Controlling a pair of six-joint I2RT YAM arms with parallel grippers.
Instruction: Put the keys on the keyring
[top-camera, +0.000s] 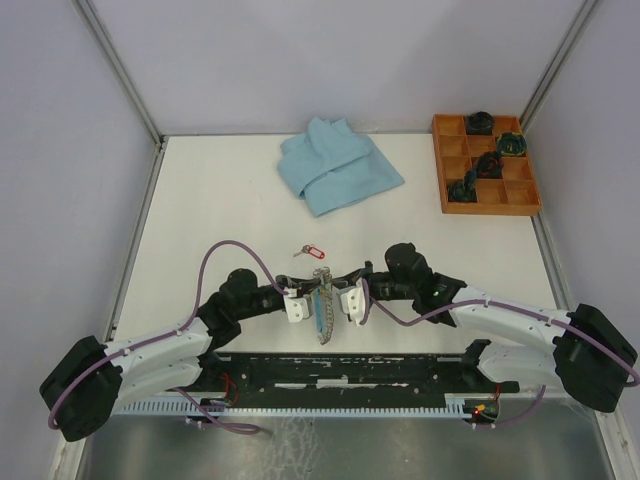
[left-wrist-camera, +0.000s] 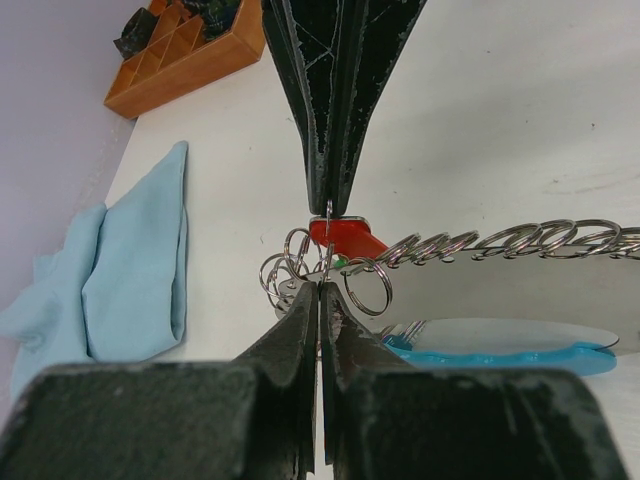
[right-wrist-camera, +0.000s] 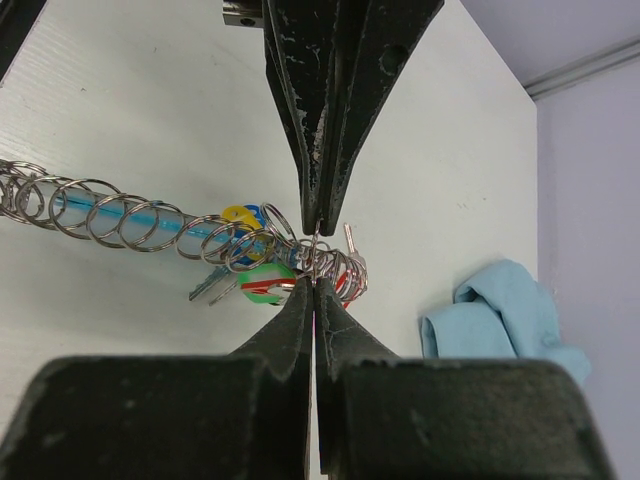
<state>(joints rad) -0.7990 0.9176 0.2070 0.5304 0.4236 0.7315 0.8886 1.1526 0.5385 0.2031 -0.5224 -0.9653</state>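
Left gripper (left-wrist-camera: 320, 285) and right gripper (right-wrist-camera: 315, 280) tip to tip, both clamped on keyring (left-wrist-camera: 520, 240) end, tagged keys (right-wrist-camera: 250, 280) bunched there, red-tagged key (top-camera: 311, 250) lying apart on surface (top-camera: 220, 200).

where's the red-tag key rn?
Top view: the red-tag key lies on the table just beyond the keyring, short of the blue cloth.

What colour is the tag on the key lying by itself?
Red: the lone silver key's plastic tag, best in the top view.
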